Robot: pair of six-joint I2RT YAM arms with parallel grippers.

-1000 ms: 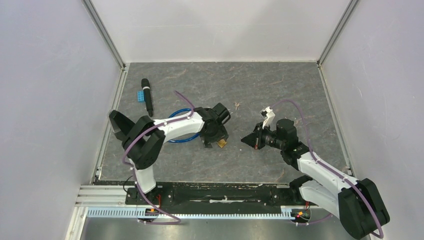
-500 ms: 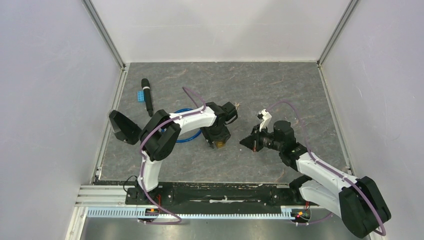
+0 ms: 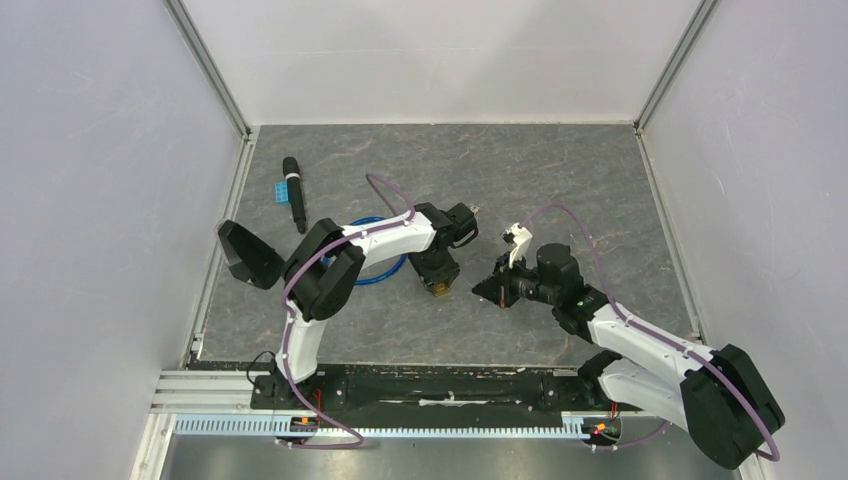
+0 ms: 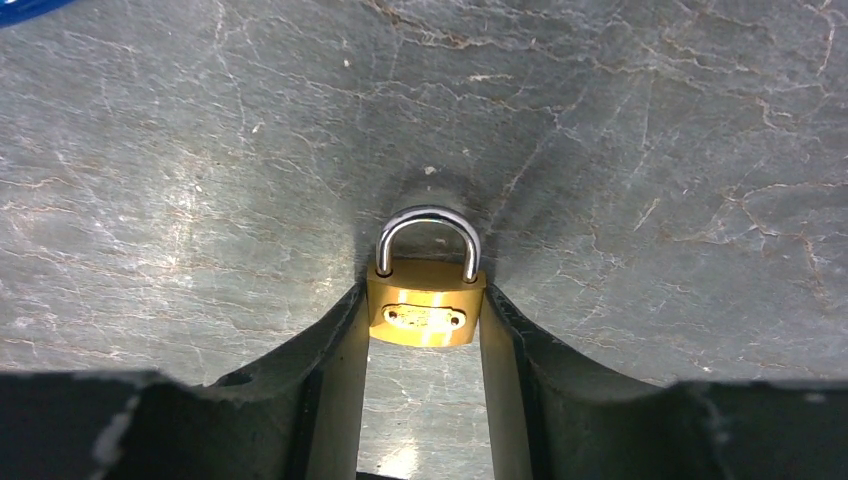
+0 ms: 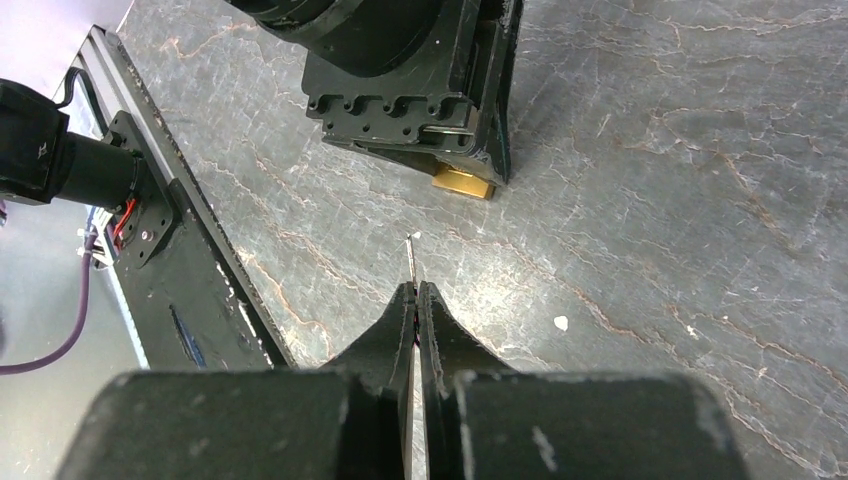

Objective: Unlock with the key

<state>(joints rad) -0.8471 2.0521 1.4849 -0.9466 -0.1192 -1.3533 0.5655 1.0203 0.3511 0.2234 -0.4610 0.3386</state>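
Note:
A brass padlock point(image 4: 425, 312) with a steel shackle point(image 4: 428, 235) lies flat on the grey stone tabletop. My left gripper point(image 4: 425, 300) straddles it from above, and its black fingers point(image 4: 340, 340) press against both sides of the brass body. In the top view the padlock point(image 3: 441, 289) peeks out under the left gripper point(image 3: 437, 274). My right gripper point(image 5: 414, 290) is shut on the key point(image 5: 411, 255), whose thin blade sticks out edge-on. It points at the padlock point(image 5: 462, 182) a short way off. The right gripper point(image 3: 490, 290) hovers just right of the lock.
A blue cable loop point(image 3: 372, 266) lies under the left forearm. A black pen-like stick point(image 3: 294, 192) and a small blue block point(image 3: 284, 190) rest at the back left. White walls enclose the table on three sides. The black base rail point(image 3: 430, 385) runs along the near edge.
My left gripper has swung over the padlock and its jaws have narrowed onto the brass body. My right gripper has slid left toward the lock, still shut on the key.

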